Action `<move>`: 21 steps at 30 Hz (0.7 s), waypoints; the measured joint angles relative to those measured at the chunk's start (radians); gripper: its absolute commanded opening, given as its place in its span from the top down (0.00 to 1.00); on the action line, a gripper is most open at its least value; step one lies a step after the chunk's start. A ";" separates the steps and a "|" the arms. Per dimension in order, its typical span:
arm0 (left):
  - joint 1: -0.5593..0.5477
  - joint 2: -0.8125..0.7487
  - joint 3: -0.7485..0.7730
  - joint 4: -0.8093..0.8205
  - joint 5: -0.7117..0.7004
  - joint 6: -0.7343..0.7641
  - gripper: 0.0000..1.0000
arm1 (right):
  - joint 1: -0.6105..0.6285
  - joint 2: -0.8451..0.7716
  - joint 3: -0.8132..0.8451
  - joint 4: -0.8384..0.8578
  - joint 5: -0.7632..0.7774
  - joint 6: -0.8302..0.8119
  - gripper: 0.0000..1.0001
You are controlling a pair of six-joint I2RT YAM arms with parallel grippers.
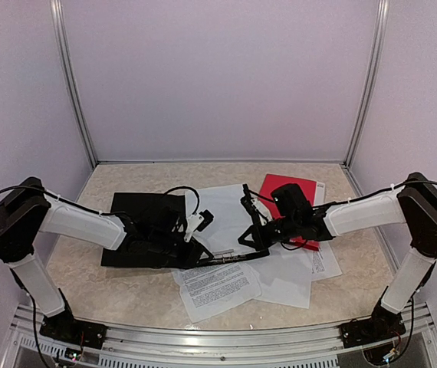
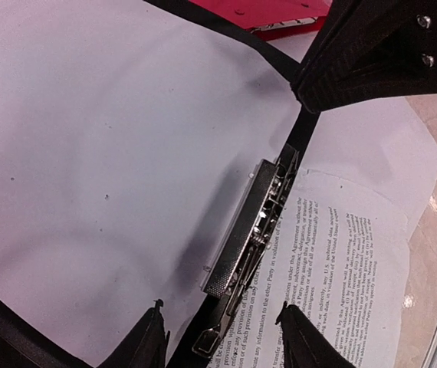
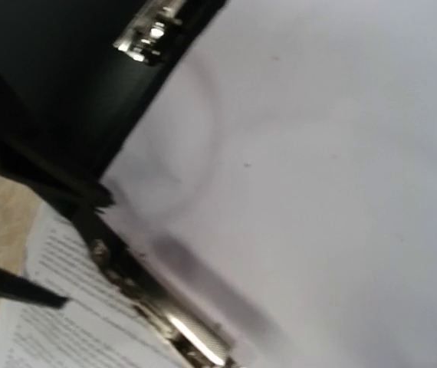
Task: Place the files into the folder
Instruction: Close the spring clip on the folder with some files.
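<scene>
black folder (image 1: 146, 222) lies open on the stone-patterned table (image 1: 111, 184), left of centre, with its metal clip (image 2: 249, 226) along the near edge of its right half. the files (image 1: 218, 287) are spread loose mid-table, to the right of the folder and nearer than it. a blank sheet (image 2: 88, 153) lies on one side of the clip, printed text on the other. the left gripper (image 2: 226, 337) hangs over the clip, jaws half-wide, holding nothing. the right gripper (image 1: 258, 228) is pinched closed at the folder's thin black edge; i cannot tell whether it grips it. a red folder (image 1: 284, 188) lies far right.
</scene>
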 measured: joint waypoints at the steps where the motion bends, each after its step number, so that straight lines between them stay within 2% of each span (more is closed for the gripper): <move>1: 0.000 0.000 0.004 -0.001 0.002 0.005 0.51 | 0.000 0.002 0.000 -0.004 0.010 -0.001 0.99; 10: 0.000 0.000 0.009 -0.010 0.031 0.038 0.50 | -0.002 0.059 0.000 -0.030 0.072 -0.001 0.99; 21: 0.000 -0.005 -0.017 -0.030 0.064 0.132 0.36 | -0.028 0.122 0.000 -0.029 0.081 -0.001 1.00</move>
